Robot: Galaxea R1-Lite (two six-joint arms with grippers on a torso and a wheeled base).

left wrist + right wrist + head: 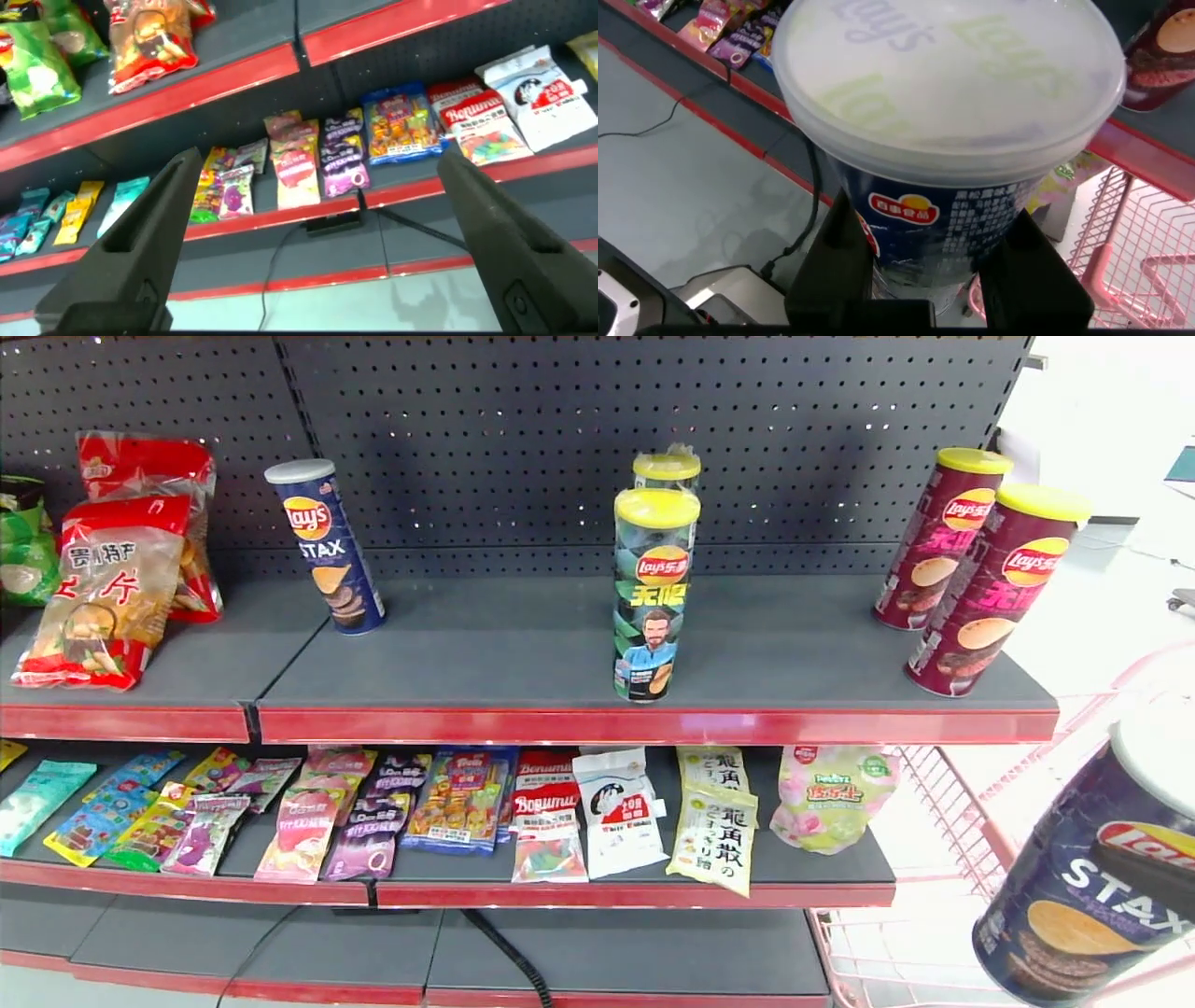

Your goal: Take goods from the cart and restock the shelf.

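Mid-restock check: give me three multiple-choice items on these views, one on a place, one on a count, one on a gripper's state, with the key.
1. Where on the top shelf does the shelved blue can stand?
A. Left of the yellow-lidded green cans
B. Between the maroon ones
C. At the right end

2. How many maroon cans stand on that shelf?
A. One
B. Two
C. Four

3. What state is the left gripper in?
A. Shut on a pouch
B. Open and empty
C. Shut on a can

Key: 1 A, it stands alone, left of the centre pair. 2 B, two stand together at the right end. 3 B, its fingers are spread with nothing between them; it is the right gripper that is shut on the other blue can.
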